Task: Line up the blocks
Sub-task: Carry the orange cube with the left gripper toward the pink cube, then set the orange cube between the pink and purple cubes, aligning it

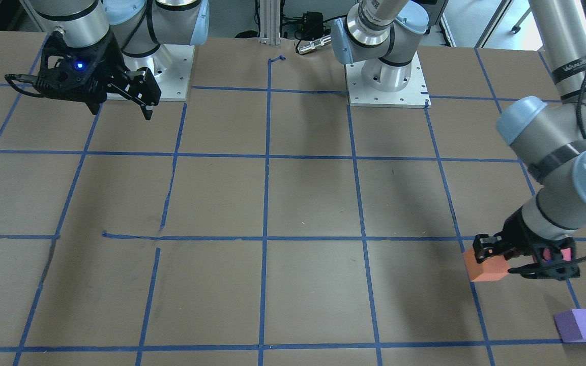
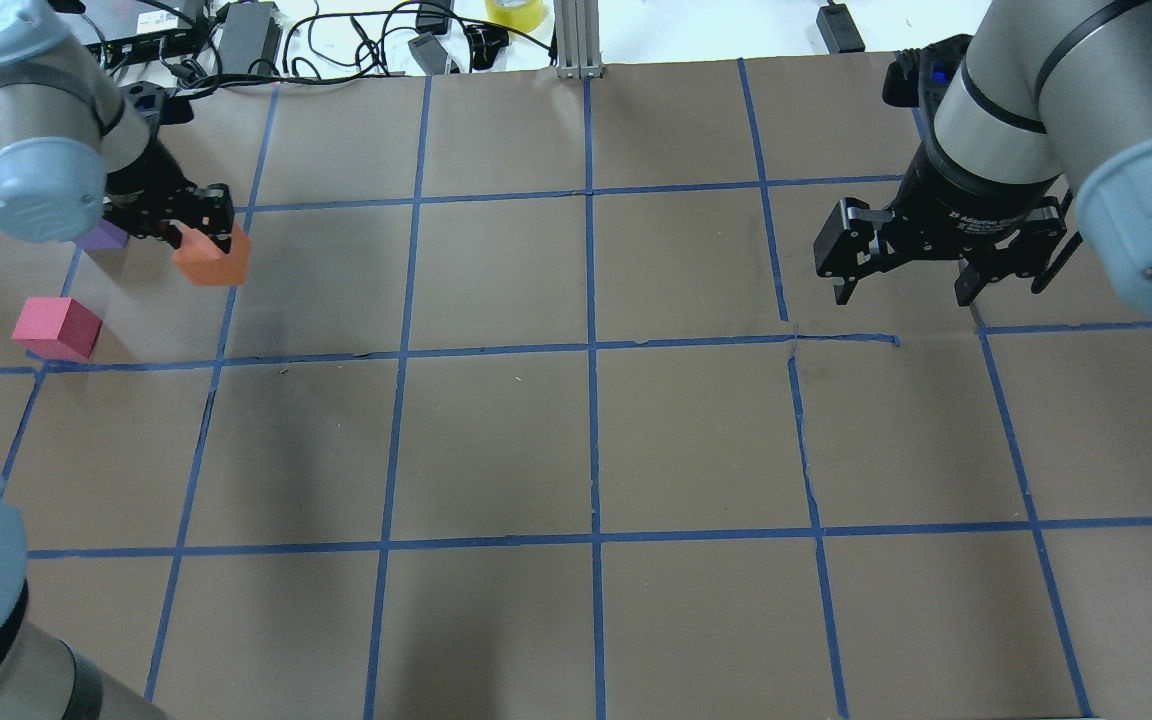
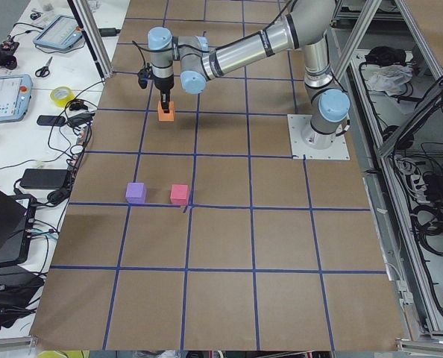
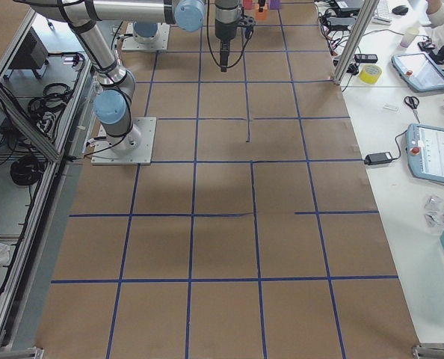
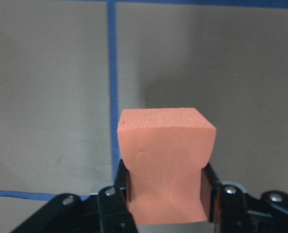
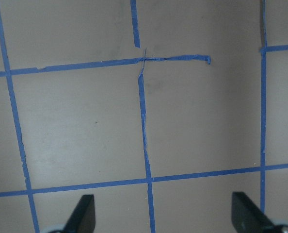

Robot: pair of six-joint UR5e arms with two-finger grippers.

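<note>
My left gripper (image 2: 204, 228) is shut on the orange block (image 2: 212, 262) at the table's far left. The wrist view shows its pads squeezing the orange block (image 5: 166, 155) at both sides. The block is held clear of the table. The pink-red block (image 2: 57, 328) lies on the table nearer the robot's side, by a tape crossing. The purple block (image 1: 582, 325) sits further out, half hidden behind the left arm in the overhead view (image 2: 101, 238). My right gripper (image 2: 904, 285) is open and empty, hovering over the right side.
Blue tape lines (image 2: 591, 345) split the brown table into squares. Cables, power bricks and a yellow tape roll (image 2: 516, 12) lie past the far edge. The arm bases (image 1: 387, 81) stand on plates at the robot's side.
</note>
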